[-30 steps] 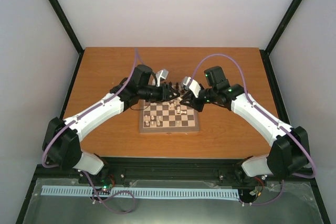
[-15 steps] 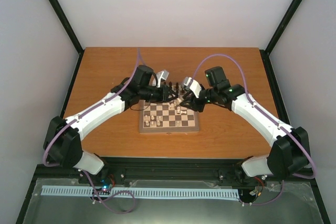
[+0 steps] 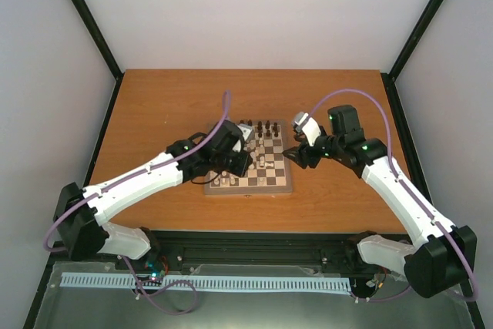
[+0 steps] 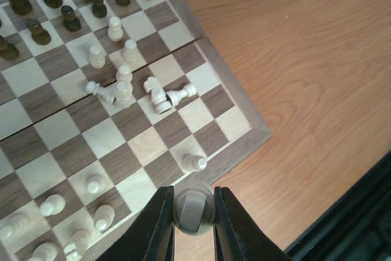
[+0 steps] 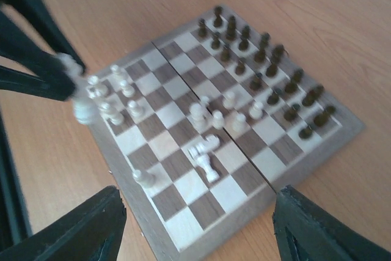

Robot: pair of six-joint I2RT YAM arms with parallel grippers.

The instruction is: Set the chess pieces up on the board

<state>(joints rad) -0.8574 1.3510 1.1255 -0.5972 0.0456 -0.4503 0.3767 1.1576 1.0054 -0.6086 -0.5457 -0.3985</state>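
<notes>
Both arms are sitting elsewhere than a second ago: the left claw (image 3: 243, 161) is hovering over the board (image 3: 248, 188), the right claw (image 3: 291, 153) hanging beside its right edge, gaping, holding nothing. Checkered brown and tan, the board is lying mid table (image 3: 154, 105). Hidden overhead, one pale piece (image 4: 193, 212) is showing in the left wrist view, pinched in the left claw; two dark rows (image 5: 256, 80) are standing along the far edge, three pale pieces (image 4: 160, 98) lying toppled

Blurry chess pieces (image 5: 204, 146), right wrist view
</notes>
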